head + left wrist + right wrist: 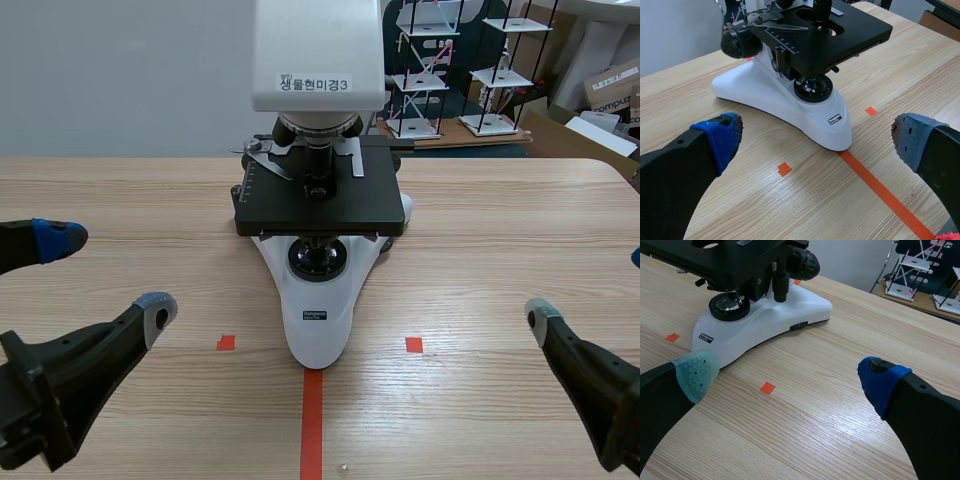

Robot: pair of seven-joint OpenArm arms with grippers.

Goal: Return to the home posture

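microscope (318,250) stands upright at the middle of the wooden table (500,250), the front tip of its white base meeting the end of an orange-red tape line (312,425). left gripper (108,275) hovers low over the table's near left, fingers spread wide, grasping nothing. right gripper (588,287) hovers low at the near right, likewise released, nothing between its pads. both are well apart from the microscope.

Microscope (318,250) stands mid-table (500,250), base toe toward the robot, meeting the end of the tape line (312,420). Left gripper (108,272) lies low to its left, right gripper (588,287) low to its right, both well apart from it. Racks (425,70) and boxes (612,90) behind the table's far right
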